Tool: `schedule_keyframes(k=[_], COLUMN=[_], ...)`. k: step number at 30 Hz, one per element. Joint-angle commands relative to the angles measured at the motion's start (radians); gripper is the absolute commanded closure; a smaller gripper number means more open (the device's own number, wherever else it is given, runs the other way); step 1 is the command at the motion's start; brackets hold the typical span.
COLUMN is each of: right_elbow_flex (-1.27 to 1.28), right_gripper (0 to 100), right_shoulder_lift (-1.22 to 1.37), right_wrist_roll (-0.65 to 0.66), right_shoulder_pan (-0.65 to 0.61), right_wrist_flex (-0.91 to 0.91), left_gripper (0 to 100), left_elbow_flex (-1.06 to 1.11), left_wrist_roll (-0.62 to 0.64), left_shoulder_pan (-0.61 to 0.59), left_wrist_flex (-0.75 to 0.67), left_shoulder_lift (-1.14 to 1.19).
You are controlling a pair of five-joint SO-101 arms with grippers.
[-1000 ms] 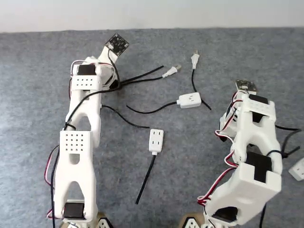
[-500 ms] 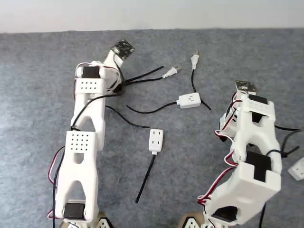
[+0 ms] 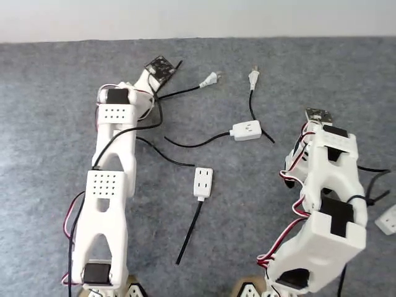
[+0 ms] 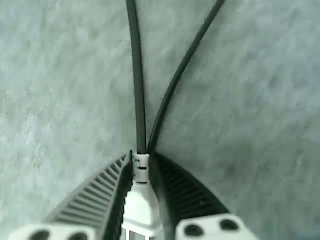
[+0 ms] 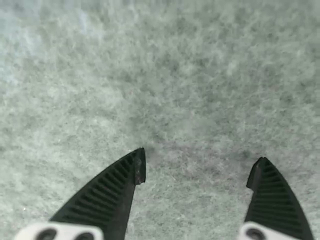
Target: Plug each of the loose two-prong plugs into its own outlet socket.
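In the left wrist view my left gripper point(image 4: 141, 157) is shut on the white body of a plug point(image 4: 140, 210). Its black cord point(image 4: 136, 75) runs away over the carpet, with a second black cord point(image 4: 185, 65) beside it. From above, the left arm's wrist point(image 3: 143, 109) hides that grip at the far left. A loose white plug point(image 3: 209, 79) lies just beyond it, and another plug point(image 3: 252, 75) lies farther right. A small white outlet point(image 3: 245, 130) sits mid-table. A white outlet strip point(image 3: 203, 182) lies nearer. My right gripper point(image 5: 197, 167) is open over bare carpet.
Grey carpet covers the table. Black cords point(image 3: 167, 154) trail between the left arm and the outlets. Another white outlet block point(image 3: 388, 219) lies at the right edge beside the right arm point(image 3: 328, 185). A pale wall runs along the far edge.
The left wrist has turned and sunk slightly, dragging the cords; the loose plug beyond it has slid up and to the left. The right arm has not moved.
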Motion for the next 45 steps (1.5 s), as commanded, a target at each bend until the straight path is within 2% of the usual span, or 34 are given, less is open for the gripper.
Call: schedule_keyframes(k=[1,4,7,17,23,32,42,45], right_elbow_flex=[-0.009,-0.009,-0.009,-0.009,-0.009,-0.009,-0.009,-0.009], right_gripper=[67.5,67.5,67.5,67.5,67.5,67.5,67.5,67.5], right_shoulder_lift=[-0.015,-0.015,-0.015,-0.015,-0.015,-0.015,-0.015,-0.015], right_wrist_roll=[-0.005,-0.005,-0.005,-0.003,-0.003,-0.003,-0.003,-0.003], right_shoulder_pan=[0.01,0.01,0.01,0.01,0.008,0.008,0.008,0.008], right_wrist_flex=[-0.015,-0.015,-0.015,-0.015,-0.015,-0.015,-0.015,-0.015], left_gripper=[99,99,99,99,99,99,99,99], left_elbow_flex=[-0.174,-0.156,-0.154,-0.16,-0.088,0.216,0.714,0.906], left_wrist_roll=[0.0,0.0,0.037,0.379,0.577,0.741,0.776,0.793], left_shoulder_pan=[-0.029,0.002,0.008,0.003,0.005,0.012,0.043,0.052], left_wrist_flex=[0.196,0.308,0.313,0.316,0.318,0.318,0.308,0.238], left_shoulder_lift=[-0.011,-0.069,-0.103,-0.258,-0.339,-0.512,-0.787,-0.85])
